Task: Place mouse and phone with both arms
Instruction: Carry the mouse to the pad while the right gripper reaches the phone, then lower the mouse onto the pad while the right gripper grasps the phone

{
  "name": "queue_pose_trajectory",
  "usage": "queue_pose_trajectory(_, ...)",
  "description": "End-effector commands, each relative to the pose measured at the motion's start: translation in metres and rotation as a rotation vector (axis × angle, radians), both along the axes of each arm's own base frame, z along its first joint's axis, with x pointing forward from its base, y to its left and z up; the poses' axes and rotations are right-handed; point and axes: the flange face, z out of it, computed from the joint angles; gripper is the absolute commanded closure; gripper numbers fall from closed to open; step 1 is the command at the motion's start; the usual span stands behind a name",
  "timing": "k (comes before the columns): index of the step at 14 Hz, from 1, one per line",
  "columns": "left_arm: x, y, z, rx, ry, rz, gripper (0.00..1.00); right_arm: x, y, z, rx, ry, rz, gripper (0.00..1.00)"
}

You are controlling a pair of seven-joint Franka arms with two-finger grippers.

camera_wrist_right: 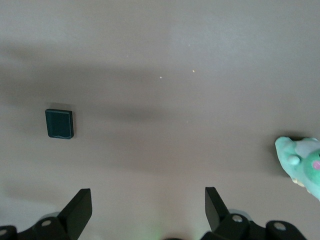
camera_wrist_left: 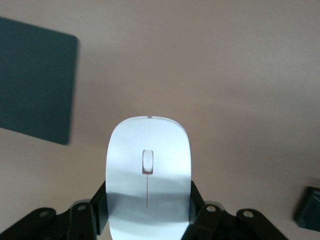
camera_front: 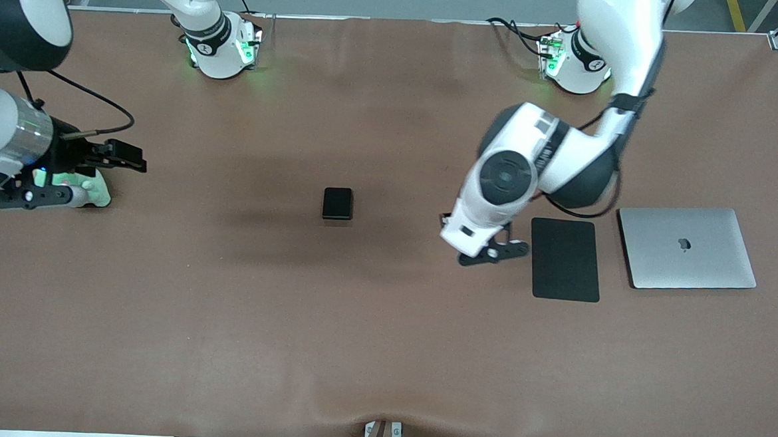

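From the front, the phone [camera_front: 337, 203] lies mid-table; the left gripper [camera_front: 494, 250] hangs just beside the pad [camera_front: 565, 259]. Left wrist: fingers [camera_wrist_left: 100, 205] clamp the mouse [camera_wrist_left: 149, 175]. Right wrist: the right gripper [camera_wrist_right: 148, 210] gapes wide over bare table, near a green toy [camera_wrist_right: 302, 165].

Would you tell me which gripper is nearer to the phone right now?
Left. The left gripper, holding the mouse, hangs between the phone and the mouse pad. The right gripper hangs open at the right arm's end of the table.
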Motion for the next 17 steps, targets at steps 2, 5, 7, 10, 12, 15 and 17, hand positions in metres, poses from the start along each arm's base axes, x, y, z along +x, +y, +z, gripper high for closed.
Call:
queue_pose_trajectory(2,0.018,0.061,0.009,-0.019,0.021,-0.009,1.0,0.014,0.028,-0.028,0.019,0.025,-0.042,0.0)
queue_pose_trajectory(5,0.034,0.107,0.006,-0.017,0.027,0.002,1.0,0.018,0.051,-0.051,0.018,0.056,-0.055,0.0)
queue_pose_trajectory(7,0.042,0.131,0.005,-0.002,0.02,-0.044,1.0,0.022,0.07,-0.074,0.017,0.046,-0.052,0.0)
queue_pose_trajectory(10,0.051,0.166,-0.002,0.002,0.018,-0.099,1.0,0.014,0.112,-0.101,0.0,0.029,-0.08,0.0)
queue_pose_trajectory(12,0.051,0.179,-0.016,-0.005,0.011,-0.12,1.0,0.005,0.145,-0.126,-0.018,0.032,-0.099,0.0)
queue_pose_trajectory(15,0.037,0.193,-0.042,-0.011,-0.021,-0.151,1.0,-0.006,0.183,-0.164,-0.028,0.012,-0.105,0.0)
queue_pose_trajectory(17,0.023,0.2,-0.063,-0.02,-0.06,-0.172,1.0,-0.006,0.193,-0.185,-0.033,0.017,-0.095,0.0)
